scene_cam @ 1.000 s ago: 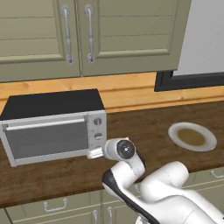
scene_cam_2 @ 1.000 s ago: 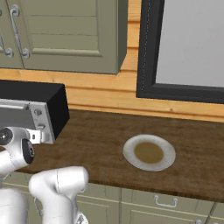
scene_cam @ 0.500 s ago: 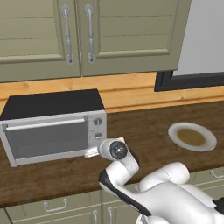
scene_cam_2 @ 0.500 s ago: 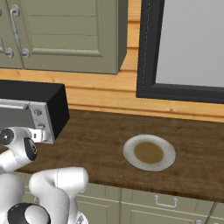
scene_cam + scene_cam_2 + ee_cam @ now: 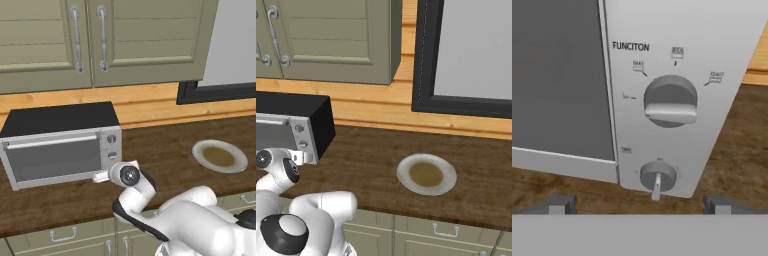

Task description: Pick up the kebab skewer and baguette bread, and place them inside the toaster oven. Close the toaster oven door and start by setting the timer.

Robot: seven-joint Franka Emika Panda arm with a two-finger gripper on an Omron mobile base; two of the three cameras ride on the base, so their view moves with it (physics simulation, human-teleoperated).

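The gripper point(image 5: 639, 202) stood with its jaws spread wide and nothing between them, directly facing the control panel of the toaster oven point(image 5: 677, 75) in the hand view. Its two dark fingertips point(image 5: 559, 204) rose at the bottom of that view, one below the glass and one beyond the panel's right corner. The panel carried a large function knob point(image 5: 670, 101) with its bar lying level, and below it a smaller knob point(image 5: 657, 176) whose pointer hung downward, roughly midway between the fingertips. The toaster oven door point(image 5: 559, 80) was shut, its grey glass filling the left side. In the left base view the toaster oven point(image 5: 60, 142) sat on the wooden counter point(image 5: 165, 145) under the green cabinets point(image 5: 100, 40), door closed, with the arm's wrist just in front of its lower right corner. A round plate point(image 5: 220, 156) lay well apart to the right. In the right base view the oven point(image 5: 293, 127) stood at the left edge, the wrist close to its knob column, and the plate point(image 5: 426, 174) lay near the counter's middle.
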